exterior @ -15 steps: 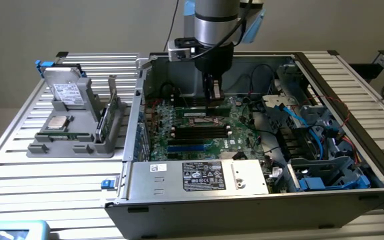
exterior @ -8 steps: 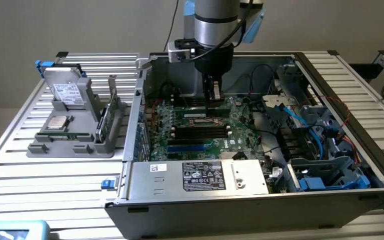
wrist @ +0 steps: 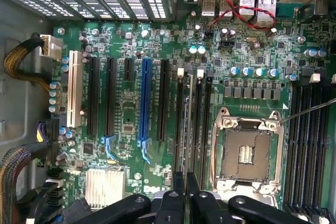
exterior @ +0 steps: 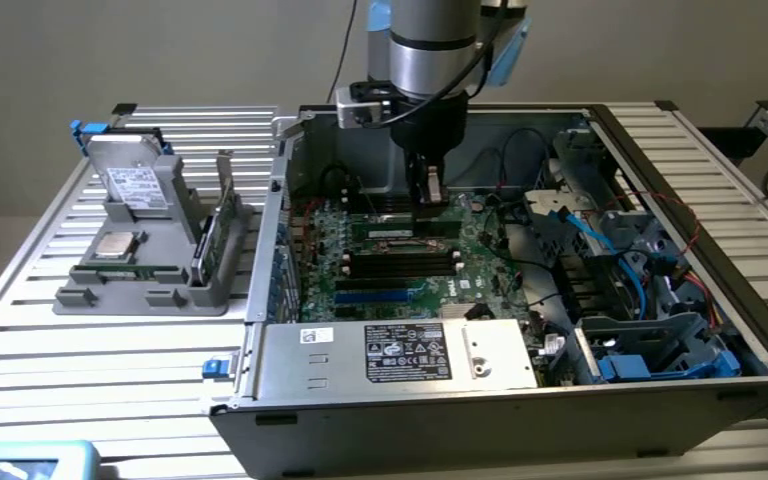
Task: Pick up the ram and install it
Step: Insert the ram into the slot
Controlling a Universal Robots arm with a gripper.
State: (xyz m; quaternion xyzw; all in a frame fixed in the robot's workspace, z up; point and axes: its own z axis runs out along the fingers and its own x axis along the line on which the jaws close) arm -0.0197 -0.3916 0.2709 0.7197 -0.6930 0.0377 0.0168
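The gripper (exterior: pixel 426 195) hangs inside the open computer case (exterior: pixel 704 180), low over the motherboard (wrist: pixel 126 114), its jaws pinched nearly together on the ram (wrist: pixel 189 129). In the wrist view the ram is seen edge-on (so neither face shows): a long, very thin, pale strip running straight out from between the fingertips. It lies in line with the long black slots (wrist: pixel 179 124), between two of them, with the CPU socket (wrist: pixel 245 150) just beside that row. I cannot tell whether it is touching a slot
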